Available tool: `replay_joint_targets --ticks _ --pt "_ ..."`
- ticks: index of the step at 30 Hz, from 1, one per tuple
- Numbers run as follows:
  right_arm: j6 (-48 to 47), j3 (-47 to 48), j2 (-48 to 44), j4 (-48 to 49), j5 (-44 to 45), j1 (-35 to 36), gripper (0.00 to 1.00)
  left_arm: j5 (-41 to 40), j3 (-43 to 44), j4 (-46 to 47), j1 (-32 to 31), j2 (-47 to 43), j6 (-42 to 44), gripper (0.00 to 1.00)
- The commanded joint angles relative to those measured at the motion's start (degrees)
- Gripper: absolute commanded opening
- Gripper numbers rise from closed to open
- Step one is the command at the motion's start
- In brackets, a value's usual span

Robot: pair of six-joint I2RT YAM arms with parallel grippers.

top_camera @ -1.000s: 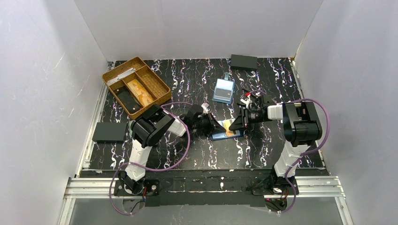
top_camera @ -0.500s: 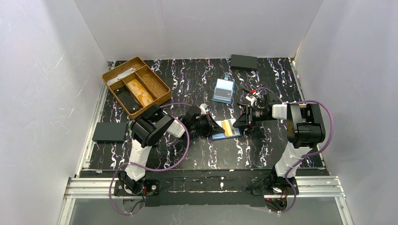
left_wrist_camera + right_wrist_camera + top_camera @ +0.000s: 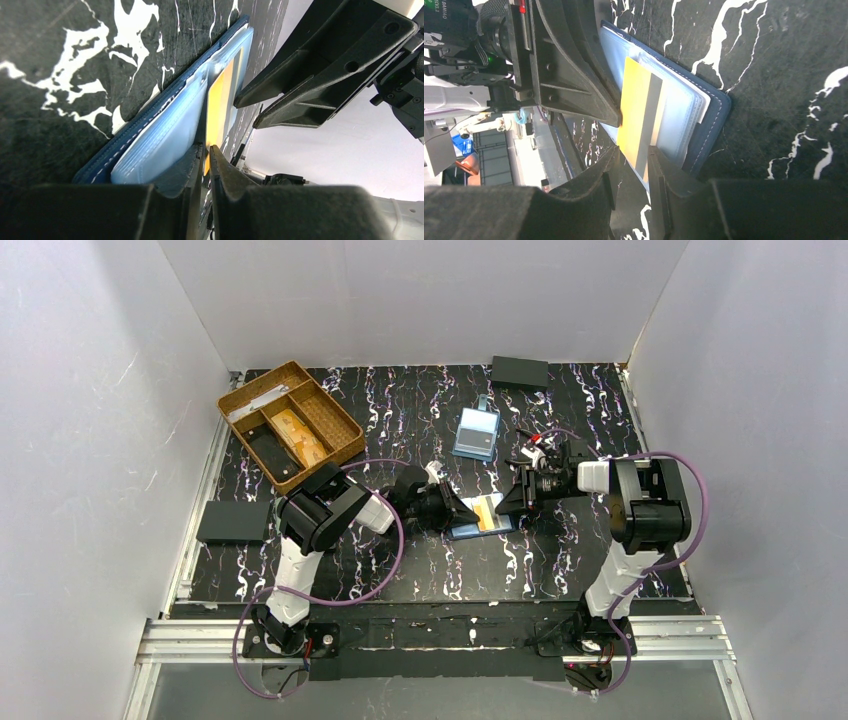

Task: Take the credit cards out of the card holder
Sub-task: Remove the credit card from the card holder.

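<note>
So, your left gripper (image 3: 205,151) first: its fingers (image 3: 227,175) are nearly together, with only a thin slit between them. The orange credit card (image 3: 634,100) runs right into that slit. One finger lies against the light blue card sleeves (image 3: 165,135). Whether it's actually pinching the card or only touching it, I can't tell.

Your right gripper (image 3: 633,152) is partway open. Its fingertips are over the right part of the holder, beside the same card's grey-striped side. I can't say there's a real clamp.

The card holder (image 3: 716,117) lies spread open and flat on the black marbled table (image 3: 400,410), about mid-table between the two grippers. The card sits on top of the sleeves. Its long axis runs front to back, across your right gripper's reach, so neither end sits between the right fingers. A left finger tip touches one of its long edges.

The views give you different things:
- **Right wrist:** shows the card face on, with a grey stripe running lengthwise.
- **Left wrist:** shows the card almost edge on, plus the stacked sleeves and the navy stitched border.
- **Top view:** shows only a small orange patch, since both gripper bodies cover the fingertips. It also shows the wooden organizer tray (image 3: 290,425) at the back left and the light blue clear case (image 3: 476,432) behind the holder.
</note>
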Motion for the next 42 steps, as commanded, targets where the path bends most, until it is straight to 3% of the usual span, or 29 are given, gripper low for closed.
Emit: replay_joint_targets --ticks 1,7,11,29,37,42 --pt "-2.9 1.6 1.7 -2.0 1.7 1.3 0.36 0.4 0.2 -4.7 0.3 0.2 1.3 0.15" --pt "-3.3 2.0 2.4 -2.7 1.4 1.5 0.35 0.7 0.7 -4.5 0.2 0.6 1.1 0.16" --pt "-3.4 2.1 2.5 -2.8 3.0 1.5 0.35 0.8 0.5 -3.7 0.3 0.7 0.8 0.0" --pt "-3.4 2.2 3.1 -4.4 15.8 -1.3 0.35 1.8 -7.5 -0.3 3.9 -4.9 1.2 0.0" --pt "-4.4 2.3 1.5 -4.3 13.6 -1.4 0.35 3.4 -12.4 -0.3 5.7 -10.6 3.9 0.0" --pt "-10.7 4.0 -1.5 -7.7 5.6 -1.5 0.38 3.7 -16.2 -1.4 6.3 -16.5 6.6 0.0"
